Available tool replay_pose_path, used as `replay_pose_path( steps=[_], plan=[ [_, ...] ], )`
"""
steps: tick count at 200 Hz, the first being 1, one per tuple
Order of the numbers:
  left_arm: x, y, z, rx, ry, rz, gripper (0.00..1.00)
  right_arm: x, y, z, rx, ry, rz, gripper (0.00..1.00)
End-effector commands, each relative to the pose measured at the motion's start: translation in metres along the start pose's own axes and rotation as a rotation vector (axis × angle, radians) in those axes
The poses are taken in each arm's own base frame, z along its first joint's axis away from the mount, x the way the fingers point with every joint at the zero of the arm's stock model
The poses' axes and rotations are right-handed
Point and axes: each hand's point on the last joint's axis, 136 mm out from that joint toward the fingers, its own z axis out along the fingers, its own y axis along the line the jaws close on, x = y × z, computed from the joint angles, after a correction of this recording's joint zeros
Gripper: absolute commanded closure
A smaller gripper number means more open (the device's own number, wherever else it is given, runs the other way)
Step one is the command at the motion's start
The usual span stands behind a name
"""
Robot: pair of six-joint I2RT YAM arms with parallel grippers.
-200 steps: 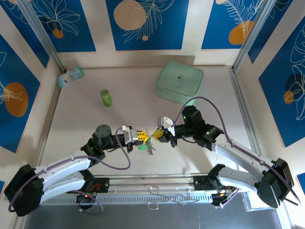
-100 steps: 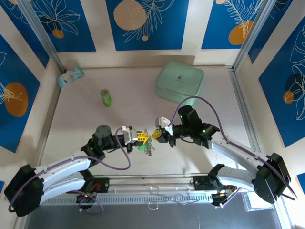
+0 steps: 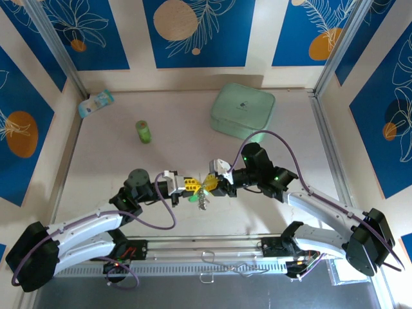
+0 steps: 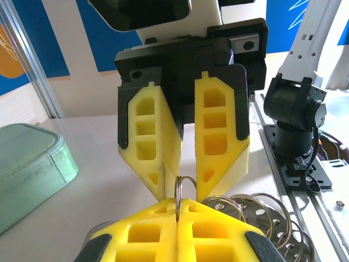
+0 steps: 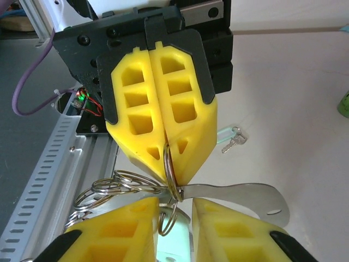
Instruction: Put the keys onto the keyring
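The keyring (image 4: 178, 188) is a silvery split ring with a string of further rings (image 4: 262, 210) hanging from it. My left gripper (image 3: 192, 185) is shut on this ring (image 5: 170, 164), holding it edge-up above the table. My right gripper (image 3: 212, 185) faces it tip to tip and is open, its yellow fingers (image 4: 218, 164) standing either side of the ring. A flat metal tab (image 5: 240, 196) sticks out from the ring across the right gripper's gap. The keys (image 5: 235, 141), tiny and silver on a pale green tag, lie on the table below (image 3: 202, 202).
A mint-green case (image 3: 242, 109) lies at the back right. An upright green cylinder (image 3: 143, 132) stands at the back left, with a small packet (image 3: 95, 103) beyond it. The rail (image 3: 225, 248) with the arm bases runs along the near edge.
My right gripper has opened a little, and its fingers now stand around the held ring. The left gripper has stayed shut on the ring.
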Motion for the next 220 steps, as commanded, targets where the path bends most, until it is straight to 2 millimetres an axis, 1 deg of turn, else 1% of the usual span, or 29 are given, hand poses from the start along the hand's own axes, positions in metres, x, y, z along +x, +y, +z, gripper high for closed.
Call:
replay_pose_path(
  steps=[1, 19, 31, 55, 79, 100, 108, 118, 124, 133, 164, 190, 205, 220],
  plan=[
    [-0.021, -0.006, 0.002, 0.038, -0.072, 0.039, 1.00, -0.016, 0.000, 0.000, -0.003, -0.042, -0.028, 0.80],
    [-0.021, -0.006, 0.001, 0.040, -0.073, 0.042, 1.00, -0.016, -0.001, 0.000, 0.001, -0.041, -0.027, 0.81],
    [-0.021, -0.006, 0.001, 0.037, -0.073, 0.042, 1.00, -0.016, -0.002, 0.000, 0.007, -0.041, -0.027, 0.79],
    [-0.020, -0.006, 0.001, 0.038, -0.070, 0.041, 1.00, -0.018, -0.002, 0.000, 0.008, -0.046, -0.033, 0.79],
    [-0.021, -0.005, 0.002, 0.036, -0.072, 0.042, 1.00, -0.020, -0.001, 0.001, -0.004, -0.051, -0.032, 0.88],
    [-0.017, 0.001, 0.002, 0.003, -0.054, 0.029, 1.00, -0.022, -0.001, 0.002, -0.013, -0.058, -0.036, 1.00],
    [-0.013, 0.005, 0.003, -0.024, -0.036, 0.020, 0.91, -0.021, 0.000, 0.002, -0.018, -0.052, -0.039, 1.00],
    [-0.009, 0.008, 0.002, -0.039, -0.007, 0.019, 0.83, -0.019, 0.000, 0.002, -0.015, -0.035, -0.044, 1.00],
    [-0.006, 0.008, 0.002, -0.042, 0.014, 0.021, 0.80, -0.017, 0.000, 0.001, -0.010, -0.021, -0.048, 1.00],
    [-0.003, 0.008, 0.001, -0.042, 0.051, 0.019, 0.79, -0.016, -0.001, 0.000, -0.003, 0.000, -0.057, 1.00],
    [0.009, 0.006, -0.002, -0.018, 0.176, 0.033, 0.78, -0.008, -0.005, -0.003, 0.032, 0.112, -0.099, 1.00],
    [0.007, 0.003, -0.003, 0.011, 0.213, 0.044, 0.79, 0.000, -0.006, -0.001, 0.030, 0.213, -0.135, 1.00],
    [0.004, 0.003, -0.002, 0.020, 0.216, 0.051, 0.81, -0.002, -0.005, 0.000, 0.026, 0.237, -0.160, 1.00],
    [0.002, 0.003, -0.001, 0.029, 0.216, 0.054, 0.85, -0.005, -0.004, 0.002, 0.020, 0.246, -0.179, 1.00]
  ],
)
